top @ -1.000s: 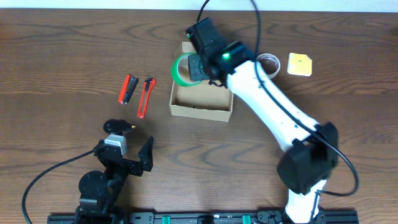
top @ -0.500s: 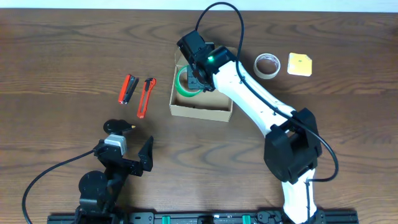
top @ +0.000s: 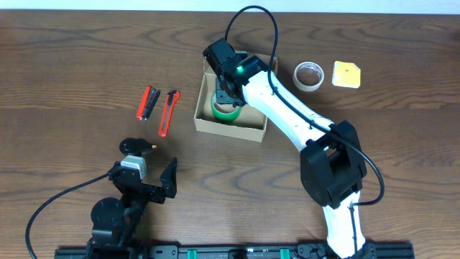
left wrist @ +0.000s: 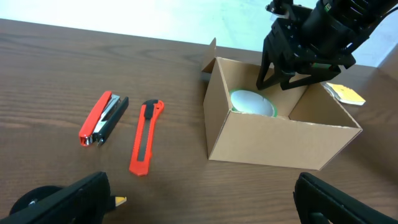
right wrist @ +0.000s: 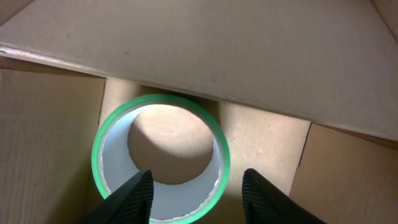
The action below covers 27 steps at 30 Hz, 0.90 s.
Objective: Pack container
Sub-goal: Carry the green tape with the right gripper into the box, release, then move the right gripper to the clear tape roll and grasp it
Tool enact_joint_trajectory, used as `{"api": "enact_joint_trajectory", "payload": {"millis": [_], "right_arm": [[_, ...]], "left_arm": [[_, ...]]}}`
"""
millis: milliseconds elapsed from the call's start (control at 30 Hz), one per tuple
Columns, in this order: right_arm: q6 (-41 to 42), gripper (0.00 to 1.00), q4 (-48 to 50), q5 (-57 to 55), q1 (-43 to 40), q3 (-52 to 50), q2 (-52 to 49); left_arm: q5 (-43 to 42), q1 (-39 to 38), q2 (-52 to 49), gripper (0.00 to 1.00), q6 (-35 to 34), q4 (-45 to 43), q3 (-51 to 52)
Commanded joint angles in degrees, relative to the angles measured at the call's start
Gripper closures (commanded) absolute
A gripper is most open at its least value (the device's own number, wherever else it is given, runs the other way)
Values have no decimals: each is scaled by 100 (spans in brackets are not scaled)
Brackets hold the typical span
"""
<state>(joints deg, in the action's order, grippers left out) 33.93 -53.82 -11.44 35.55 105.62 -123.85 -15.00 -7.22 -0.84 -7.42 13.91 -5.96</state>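
The container (top: 228, 129) is a tan cardboard box, lid open, at the table's middle back; it also shows in the left wrist view (left wrist: 273, 140). A green tape roll (top: 224, 111) lies flat on its floor, seen close in the right wrist view (right wrist: 99, 155) and over the box wall in the left wrist view (left wrist: 252, 102). My right gripper (top: 226, 90) hangs inside the box just above the roll, jaws open, one finger over the roll's hole and one outside its rim (right wrist: 196, 177). My left gripper (top: 152, 162) is open and empty near the front left (left wrist: 199, 205).
A red and black stapler (top: 146, 103) and an orange cutter (top: 167, 112) lie left of the box. A pale tape roll (top: 309, 75) and a yellow pad (top: 346, 74) lie to its right at the back.
My right gripper has carried the green tape roll from the box's rim down onto the box floor and let go of it. The left arm has not moved.
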Motion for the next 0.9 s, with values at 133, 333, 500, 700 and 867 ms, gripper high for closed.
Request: {"api": "enact_joint_trajectory", "payload": {"millis": [133,333,500,700,867], "right_arm": [[-66,52,-763,-181,13,483,210],[-577,51,-1357,-468,-522,863,905],[-791,50,-1523,-444,-1519,863,1244],[-833,49,-1445,-116,-2627,754,1104],[-831,47,-1088,146,-3080,527,787]], "left_arm": [[42,24,48,5,83,39,144],[44,24,48,5,83,39,144],[42,24,48,5,83,39,144],[44,24,48,5,83,39,144],[44,24,48,5,83,39,144]]}}
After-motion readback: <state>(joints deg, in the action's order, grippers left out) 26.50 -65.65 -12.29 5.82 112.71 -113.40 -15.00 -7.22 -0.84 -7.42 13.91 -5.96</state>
